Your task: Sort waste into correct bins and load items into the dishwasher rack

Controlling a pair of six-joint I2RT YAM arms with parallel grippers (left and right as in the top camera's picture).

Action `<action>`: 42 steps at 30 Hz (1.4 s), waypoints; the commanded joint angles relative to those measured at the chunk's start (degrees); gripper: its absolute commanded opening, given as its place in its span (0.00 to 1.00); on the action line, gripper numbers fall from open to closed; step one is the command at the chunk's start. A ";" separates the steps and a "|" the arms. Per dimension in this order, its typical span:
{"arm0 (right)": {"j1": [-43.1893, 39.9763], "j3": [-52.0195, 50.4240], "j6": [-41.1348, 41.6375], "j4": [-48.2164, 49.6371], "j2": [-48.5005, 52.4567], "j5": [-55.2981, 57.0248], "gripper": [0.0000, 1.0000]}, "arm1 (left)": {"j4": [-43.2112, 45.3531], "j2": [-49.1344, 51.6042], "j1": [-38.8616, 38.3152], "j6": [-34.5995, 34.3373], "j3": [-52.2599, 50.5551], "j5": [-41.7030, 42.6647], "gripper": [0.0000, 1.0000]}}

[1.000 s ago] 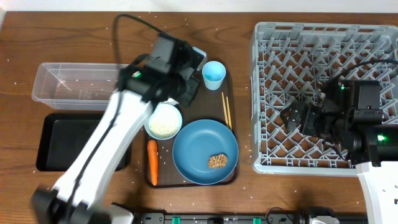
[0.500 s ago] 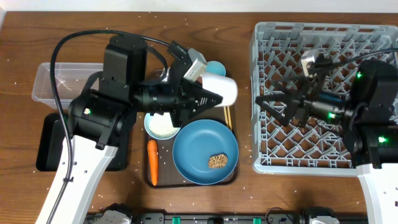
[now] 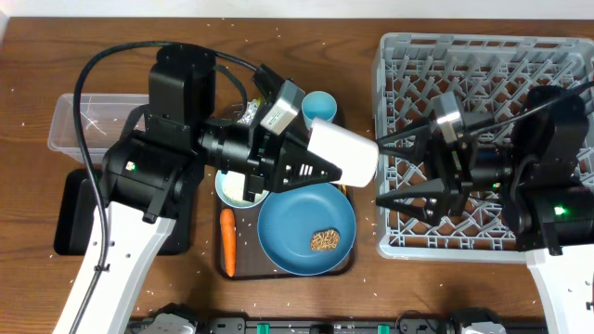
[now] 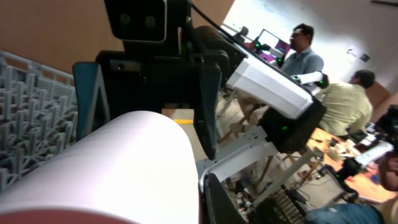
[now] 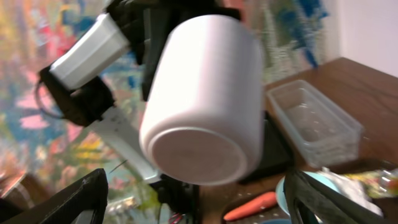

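My left gripper (image 3: 320,160) is shut on the pink cup (image 3: 342,151), which looks pale here, and holds it on its side above the table, base towards the grey dishwasher rack (image 3: 483,65). The cup fills the lower left of the left wrist view (image 4: 112,168). My right gripper (image 3: 380,173) is open wide at the rack's left edge, facing the cup's base (image 5: 205,93) with a small gap. The light blue cup (image 3: 318,102), the white bowl of rice (image 3: 239,186), the blue plate (image 3: 297,223) with the brown lump (image 3: 325,241) and the carrot (image 3: 227,243) sit on the brown tray. The chopsticks are mostly hidden.
The clear tub (image 3: 83,125) stands at the far left, with the black tray (image 3: 79,213) in front of it. A crinkled wrapper (image 3: 244,112) shows behind my left arm. The brown serving tray (image 3: 278,271) lies between the bins and the rack.
My left gripper has lifted the pink cup off the tray and carried it right towards the rack. My right gripper has swung left to face it with its fingers spread.
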 commanded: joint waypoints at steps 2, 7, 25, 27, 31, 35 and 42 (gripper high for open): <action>1.62 0.81 -2.34 1.09 -0.48 -2.91 0.84 | 0.28 -0.02 0.24 -0.68 0.96 2.86 0.06; 2.45 0.81 -1.22 3.87 -0.46 -2.75 0.81 | 0.48 0.00 0.24 -0.66 0.96 1.79 0.06; 10.01 0.81 5.64 12.39 -0.46 13.03 0.68 | 2.82 0.00 0.20 -0.68 0.96 0.72 0.06; 9.99 0.81 5.64 12.44 -0.46 13.07 0.59 | 2.80 0.00 0.20 -0.70 0.96 0.72 0.06; 9.92 0.81 5.64 12.41 -0.48 13.29 0.51 | 2.82 0.00 0.20 -0.70 0.96 0.72 0.13; 9.88 0.81 5.70 12.39 -0.48 15.47 0.47 | 2.82 0.00 0.20 -0.70 0.96 0.72 0.45; 5.97 0.81 8.41 6.69 -0.48 25.18 0.39 | 2.84 -0.02 0.24 -0.70 0.96 0.72 0.73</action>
